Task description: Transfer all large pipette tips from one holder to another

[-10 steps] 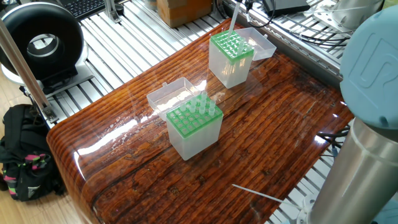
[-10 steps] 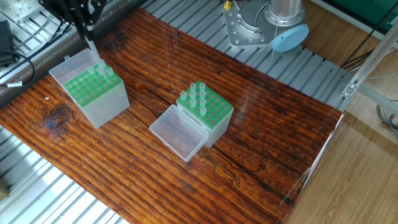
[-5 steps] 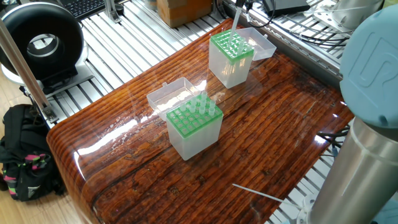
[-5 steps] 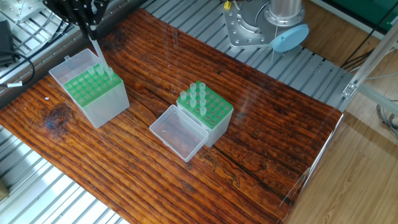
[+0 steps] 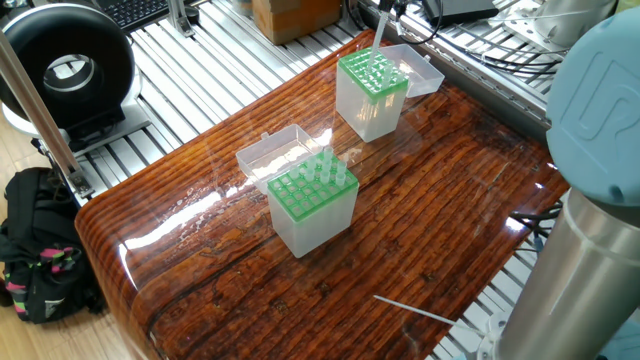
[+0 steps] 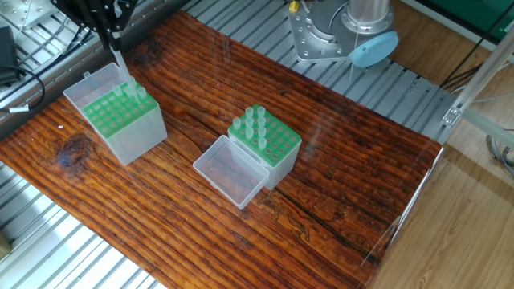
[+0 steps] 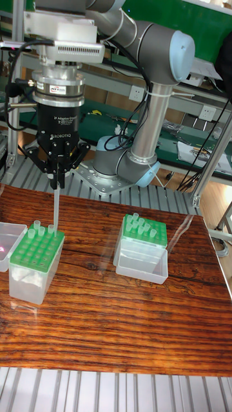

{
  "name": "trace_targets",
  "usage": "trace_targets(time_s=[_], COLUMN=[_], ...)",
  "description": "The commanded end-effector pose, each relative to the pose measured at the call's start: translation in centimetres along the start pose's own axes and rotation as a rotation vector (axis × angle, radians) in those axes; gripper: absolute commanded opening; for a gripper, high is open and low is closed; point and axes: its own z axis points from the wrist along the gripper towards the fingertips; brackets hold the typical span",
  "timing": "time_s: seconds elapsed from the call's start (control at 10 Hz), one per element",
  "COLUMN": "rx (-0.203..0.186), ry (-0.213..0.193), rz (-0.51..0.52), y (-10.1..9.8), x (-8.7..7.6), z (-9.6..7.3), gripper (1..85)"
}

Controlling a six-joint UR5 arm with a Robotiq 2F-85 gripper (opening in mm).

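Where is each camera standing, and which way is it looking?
One fixed view: high by the robot's base, looking across the table at both tip boxes; the arm's blue-capped column fills the right edge.
The other fixed view: high on the opposite side, looking toward the base; the gripper shows top left.
Tall fixed view: low at the front, facing the whole arm and gripper.
All share the held pipette tip.

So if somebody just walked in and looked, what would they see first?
Probably the big black hand hanging over the table, pinching one long clear pipette tip that points down at the green-topped box on the left of the tall view. Next they'd spot the second green-topped box in the middle of the shiny wooden table, with a few tips standing in it and its clear lid lying open beside it.
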Motion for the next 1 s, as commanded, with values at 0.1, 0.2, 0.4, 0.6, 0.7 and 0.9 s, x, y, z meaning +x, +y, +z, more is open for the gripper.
trace_targets(time_s=[0.1, 0.2, 0.4, 0.6, 0.7, 0.9], rx=[0.023, 0.024, 0.027, 0.036, 0.026, 0.064], ry=[-0.013, -0.015, -0.017, -0.014, -0.022, -0.026], rz=[-0.02, -0.022, -0.023, -0.027, -0.029, -0.045], y=[-1.0, -1.1, -1.2, -1.6, -1.5, -2.6], x=[0.1, 0.2, 0.1, 0.1, 0.0, 0.0], z=[-0.5, -0.5, -0.5, -0.4, -0.5, -0.7], gripper=[1.0, 1.0, 1.0, 1.0, 1.0, 1.0])
